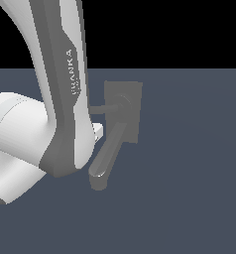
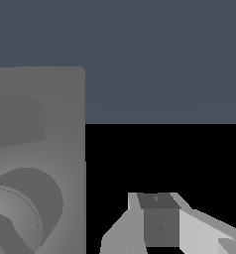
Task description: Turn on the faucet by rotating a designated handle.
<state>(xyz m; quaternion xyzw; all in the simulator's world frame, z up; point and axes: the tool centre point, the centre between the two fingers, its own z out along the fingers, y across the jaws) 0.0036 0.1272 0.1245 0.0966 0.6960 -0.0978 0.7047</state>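
The faucet is a matte grey fixture with its flat back plate (image 1: 132, 116) standing upright. Its thick rounded spout (image 1: 106, 156) slants down toward the exterior view's left. The handle (image 1: 101, 108), a thin rod, runs from the round hub (image 1: 123, 101) toward the exterior view's left, and its far end passes behind my arm. That arm hides my gripper in the exterior view. The wrist view shows the back plate (image 2: 65, 124) and the hub (image 2: 21, 213) very close. Both fingers show there, beside the plate's edge and touching nothing that I can see.
My arm's large grey-and-white link (image 1: 60, 99) and its white neighbouring links fill the exterior view's left, right in front of the faucet. A flat dark blue-grey floor (image 1: 189, 198) spreads around the fixture.
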